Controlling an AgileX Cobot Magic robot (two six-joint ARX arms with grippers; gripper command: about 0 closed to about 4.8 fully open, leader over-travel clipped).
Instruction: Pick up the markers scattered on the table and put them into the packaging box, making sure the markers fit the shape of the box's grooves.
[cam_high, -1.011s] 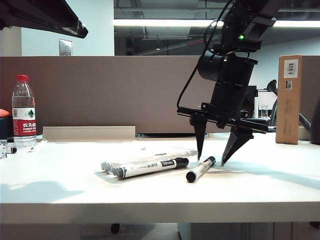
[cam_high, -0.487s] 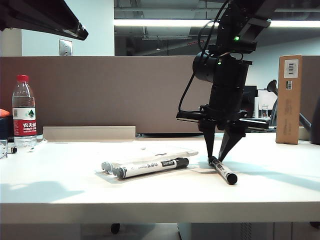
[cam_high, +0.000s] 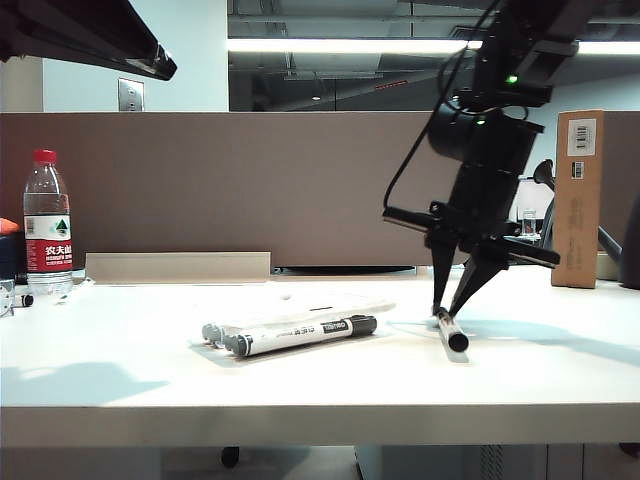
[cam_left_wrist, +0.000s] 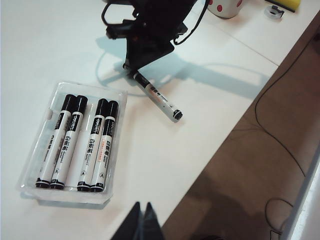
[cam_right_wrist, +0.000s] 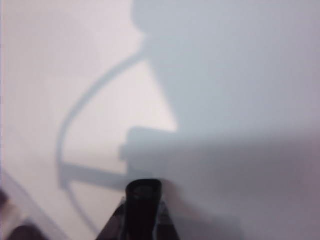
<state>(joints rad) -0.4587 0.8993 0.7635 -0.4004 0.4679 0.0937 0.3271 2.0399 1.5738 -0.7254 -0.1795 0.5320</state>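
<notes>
One marker is held slanted just above the white table to the right of the packaging box. My right gripper points down and is shut on its black cap end. The other end sits low by the table top. From the left wrist view the same marker stretches out from the right gripper toward the table edge. The clear packaging box holds several markers side by side in its grooves. My left gripper hangs high above the table's edge, shut on nothing.
A water bottle stands at the far left. A tall brown carton stands at the back right. A dotted cup and a tape roll sit beyond the right arm. The left arm hangs overhead at the left.
My right gripper has closed on the loose marker's cap end and shifted to the right. The marker has swung round, its free end now pointing to the right front. The left arm kept still.
</notes>
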